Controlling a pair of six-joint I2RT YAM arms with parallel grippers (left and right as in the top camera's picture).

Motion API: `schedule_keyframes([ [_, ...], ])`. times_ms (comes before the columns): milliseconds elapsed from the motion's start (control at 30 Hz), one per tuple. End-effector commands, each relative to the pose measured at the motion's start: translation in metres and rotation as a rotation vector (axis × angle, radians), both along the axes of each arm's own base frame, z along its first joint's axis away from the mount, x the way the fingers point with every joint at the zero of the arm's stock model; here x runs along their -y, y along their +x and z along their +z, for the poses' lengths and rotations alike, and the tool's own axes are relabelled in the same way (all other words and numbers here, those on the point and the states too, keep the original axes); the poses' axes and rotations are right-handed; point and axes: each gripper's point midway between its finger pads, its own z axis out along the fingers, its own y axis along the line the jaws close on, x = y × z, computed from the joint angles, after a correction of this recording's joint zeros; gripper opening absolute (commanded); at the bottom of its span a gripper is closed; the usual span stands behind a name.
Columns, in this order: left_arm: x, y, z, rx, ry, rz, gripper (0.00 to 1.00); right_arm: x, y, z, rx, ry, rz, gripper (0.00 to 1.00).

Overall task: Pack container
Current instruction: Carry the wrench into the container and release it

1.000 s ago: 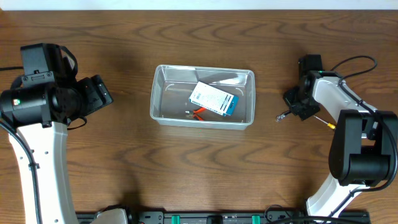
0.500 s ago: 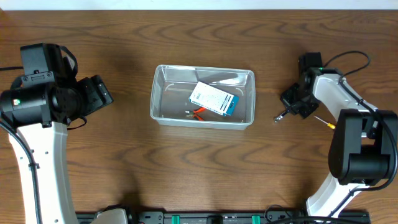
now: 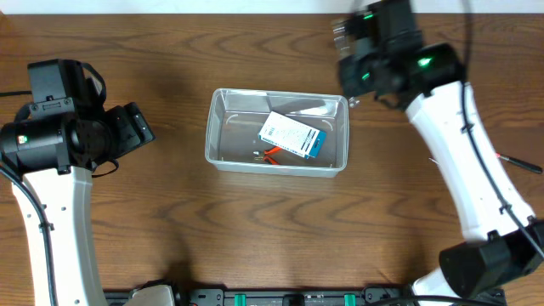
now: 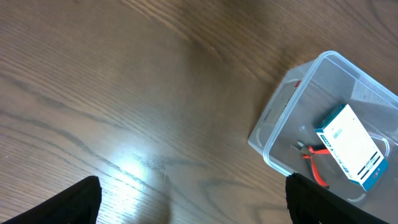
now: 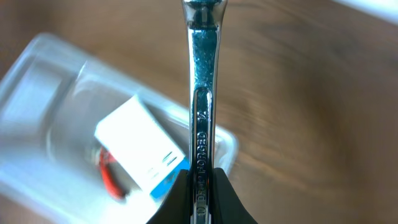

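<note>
At table centre: container (image 3: 234, 127), clear thin plastic, likely light, slick and flexing at the walls; best held by the rim. Left gripper (image 4: 199, 200) spread, empty, well apart. Right gripper (image 5: 201, 186) pinches chrome wrench (image 5: 203, 93) over the tub's corner. Inside: blue-and-white box (image 3: 291, 136), red-handled pliers (image 3: 270, 154).

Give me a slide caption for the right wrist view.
Right pincer grips a wrench near the container holding a box and red pliers.

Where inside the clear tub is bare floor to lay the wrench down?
In the container the left end is bare, between its left wall and the blue-and-white box. The middle and right are crowded: the box lies over red-handled pliers. The right gripper holds the wrench.
</note>
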Motion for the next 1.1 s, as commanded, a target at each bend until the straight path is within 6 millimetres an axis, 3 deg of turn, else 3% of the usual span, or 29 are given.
schedule_keyframes([
  [0,-0.003,-0.001,-0.001,-0.005,0.005,0.019,0.87,-0.037,-0.023,-0.024,0.054,-0.249,0.509,0.01],
  [200,-0.003,-0.001,-0.001,-0.005,0.005,0.019,0.87,-0.068,-0.038,-0.071,0.017,-0.37,0.806,0.01],
  [433,-0.003,-0.001,-0.001,-0.005,0.005,0.019,0.87,-0.067,-0.027,-0.148,-0.129,-0.419,0.892,0.01],
  [600,-0.003,-0.001,-0.001,-0.006,0.005,0.019,0.87,-0.066,-0.024,-0.184,-0.195,-0.424,0.897,0.01],
  [700,-0.003,-0.001,-0.001,-0.006,0.004,0.02,0.87,-0.067,-0.023,-0.19,-0.201,-0.424,0.898,0.03],
  [833,-0.003,-0.001,-0.001,-0.006,0.004,0.02,0.87,-0.072,-0.015,-0.188,-0.174,-0.409,0.853,0.41],
  [967,-0.003,-0.001,-0.001,-0.006,0.004,0.02,0.87,-0.075,-0.011,-0.181,-0.158,-0.398,0.815,0.43],
  [1067,-0.003,-0.001,-0.001,-0.006,0.004,0.02,0.87,-0.079,-0.004,-0.155,-0.14,-0.345,0.688,0.44],
])
